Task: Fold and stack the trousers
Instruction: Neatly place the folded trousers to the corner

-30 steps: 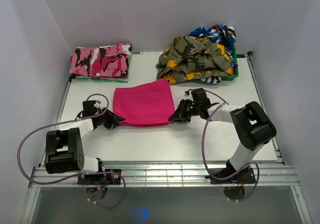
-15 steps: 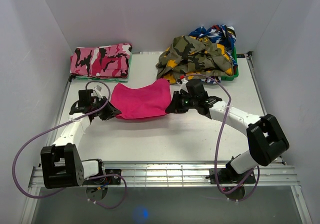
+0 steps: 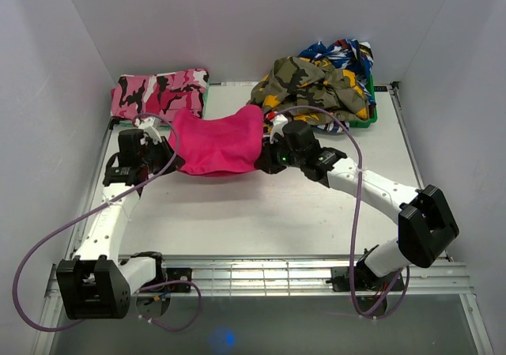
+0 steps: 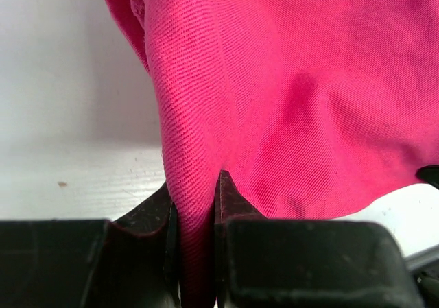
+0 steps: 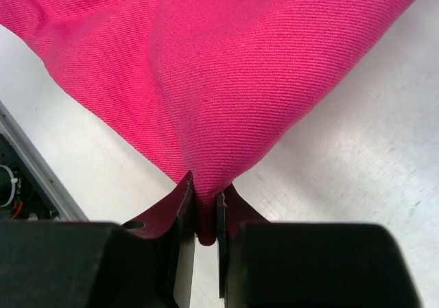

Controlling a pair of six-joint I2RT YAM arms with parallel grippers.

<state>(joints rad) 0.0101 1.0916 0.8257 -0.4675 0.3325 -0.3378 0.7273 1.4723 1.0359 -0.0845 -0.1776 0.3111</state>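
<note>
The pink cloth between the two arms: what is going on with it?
Both arms hold the folded magenta trousers. The left gripper pinches their left edge and the right gripper their right edge, so the fabric hangs between them, near the pink camouflage stack at the back left.

White table point(image 3: 277, 213), pink camouflage stack point(image 3: 158, 96)

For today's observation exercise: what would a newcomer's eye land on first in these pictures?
The bright magenta trousers, folded and held up mid-table between the two arms. The left end effector and right end effector each pinch a corner. Behind lie a pink camouflage pair far left and an olive-yellow camouflage heap far right.
</note>
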